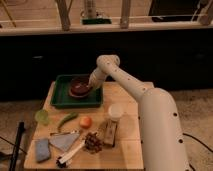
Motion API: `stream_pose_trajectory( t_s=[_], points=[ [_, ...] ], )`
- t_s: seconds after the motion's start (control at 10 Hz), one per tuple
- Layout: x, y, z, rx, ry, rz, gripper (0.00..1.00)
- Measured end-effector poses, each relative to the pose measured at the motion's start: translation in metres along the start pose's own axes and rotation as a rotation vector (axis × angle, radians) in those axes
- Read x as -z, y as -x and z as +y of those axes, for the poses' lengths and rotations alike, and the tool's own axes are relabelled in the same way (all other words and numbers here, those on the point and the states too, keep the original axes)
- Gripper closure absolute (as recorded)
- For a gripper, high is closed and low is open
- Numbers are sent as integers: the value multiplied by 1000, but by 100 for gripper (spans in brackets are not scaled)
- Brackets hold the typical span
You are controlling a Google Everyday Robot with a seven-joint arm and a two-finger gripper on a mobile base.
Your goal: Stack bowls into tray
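— Where's the bowl from where you stand?

— The dark maroon bowl (79, 87) sits inside the green tray (60, 99), in the tray's right half and nearer its back wall than its front. It's glossy, and it looks upright to me.

— And the gripper?

— The gripper (90, 84) is down in the tray too, right at the bowl's right-hand rim, touching it as far as I can see. Its fingers are closed together. Whether the rim is pinched between them I can't make out, because the wrist covers that spot.

— How does the arm come in?

— The white arm (125, 82) starts at the bulky white body on the right and runs up and left over the table's far edge. It bends at a rounded joint above the tray's right end, then slants down to the bowl.

— What's the tray on?

— A light wooden table (127, 145), on its far left part. In front of the tray, well apart from the bowl, there's a pale green round thing (42, 116) by the left edge. Next to that are a long green vegetable (67, 120) and a small orange ball (85, 121). A white cup (116, 111) stands just in front of the tray's right corner.

— And nearer us?

— A brown block (109, 132) with a dark brown clump (92, 142) beside it. Then a white-handled tool (70, 152), a grey wedge (64, 141), and a blue pad (42, 150) at the near left corner.
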Motion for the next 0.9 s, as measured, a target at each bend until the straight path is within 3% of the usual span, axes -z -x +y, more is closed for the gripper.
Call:
stream_pose_trajectory(
  t_s=[0.3,0.5,0.9],
  points=[
    [-5,3,-8,31,-69,-23,95],
    [-8,4,-10,43,-97,-37,76],
    [-18,11,-20,80,-91,-77,35]
  ],
)
